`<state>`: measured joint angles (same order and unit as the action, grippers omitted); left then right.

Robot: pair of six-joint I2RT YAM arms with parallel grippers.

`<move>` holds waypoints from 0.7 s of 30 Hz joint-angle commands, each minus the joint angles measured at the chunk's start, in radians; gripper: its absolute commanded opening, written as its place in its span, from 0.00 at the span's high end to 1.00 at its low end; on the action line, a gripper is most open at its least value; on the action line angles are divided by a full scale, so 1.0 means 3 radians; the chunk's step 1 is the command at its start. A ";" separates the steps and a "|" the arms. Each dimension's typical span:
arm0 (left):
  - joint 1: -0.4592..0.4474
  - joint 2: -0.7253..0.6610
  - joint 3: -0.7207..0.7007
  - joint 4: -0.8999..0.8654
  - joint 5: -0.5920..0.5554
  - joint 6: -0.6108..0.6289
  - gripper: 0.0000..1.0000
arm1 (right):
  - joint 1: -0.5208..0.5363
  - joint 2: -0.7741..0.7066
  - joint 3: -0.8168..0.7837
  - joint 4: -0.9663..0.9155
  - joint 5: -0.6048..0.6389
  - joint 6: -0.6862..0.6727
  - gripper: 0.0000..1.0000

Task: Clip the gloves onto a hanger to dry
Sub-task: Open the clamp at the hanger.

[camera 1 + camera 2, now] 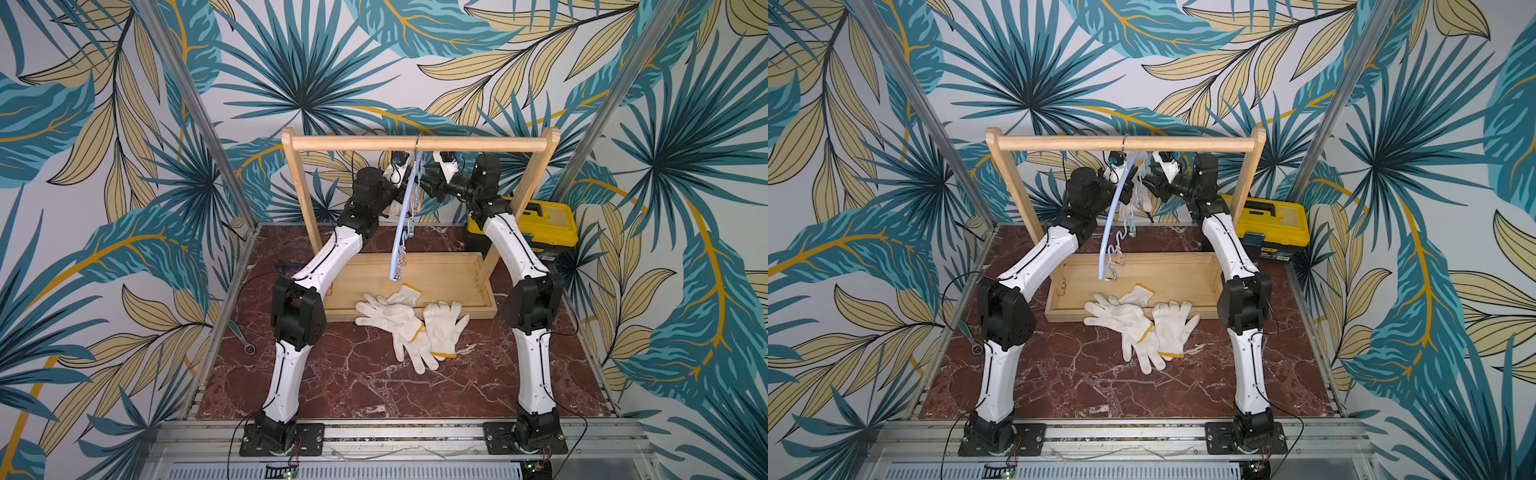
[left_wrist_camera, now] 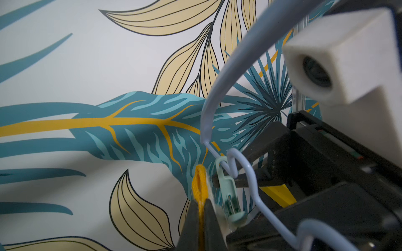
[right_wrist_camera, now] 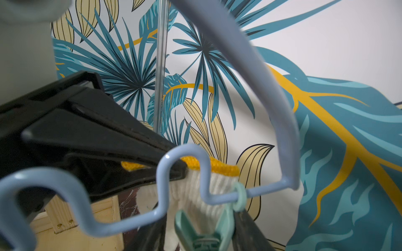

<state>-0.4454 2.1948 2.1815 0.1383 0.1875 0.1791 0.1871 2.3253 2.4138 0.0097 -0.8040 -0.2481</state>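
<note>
My left gripper [image 2: 201,209] pinches a glove [image 2: 199,182]; right gripper [image 3: 200,236] is closing around the clip [image 2: 230,195]; none clipped yet, I judge; pile [image 1: 411,324] waits.

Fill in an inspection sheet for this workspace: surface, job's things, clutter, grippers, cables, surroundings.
Surface: red-brown marble tabletop.
Job's things: pale-blue hanger hooked on wooden rack; pile of gloves at rack's base; raised glove beside green clip.
Clutter: yellow toolbox at the back, right arm's side; wrench at tabletop's left edge.
Grippers: left gripper fingers shut on raised glove's yellow cuff; right gripper fingers flank green clip, grip unclear.
Cables: black cables along both arms.
Surroundings: leaf-print walls, aluminium posts.
</note>
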 commanded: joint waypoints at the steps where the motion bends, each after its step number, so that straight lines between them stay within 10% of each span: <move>1: -0.0016 -0.0029 0.0046 0.0056 0.0010 0.0031 1.00 | 0.0019 -0.0137 -0.0069 0.0024 0.0016 0.0003 0.55; 21: -0.0011 -0.0300 -0.0393 0.0061 -0.0067 0.0136 1.00 | 0.0020 -0.0243 -0.0182 0.0043 0.0027 0.0082 0.91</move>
<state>-0.4454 2.1777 2.1204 0.1410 0.1810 0.1936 0.1875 2.3039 2.3737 0.0174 -0.7967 -0.2321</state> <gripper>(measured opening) 0.063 0.195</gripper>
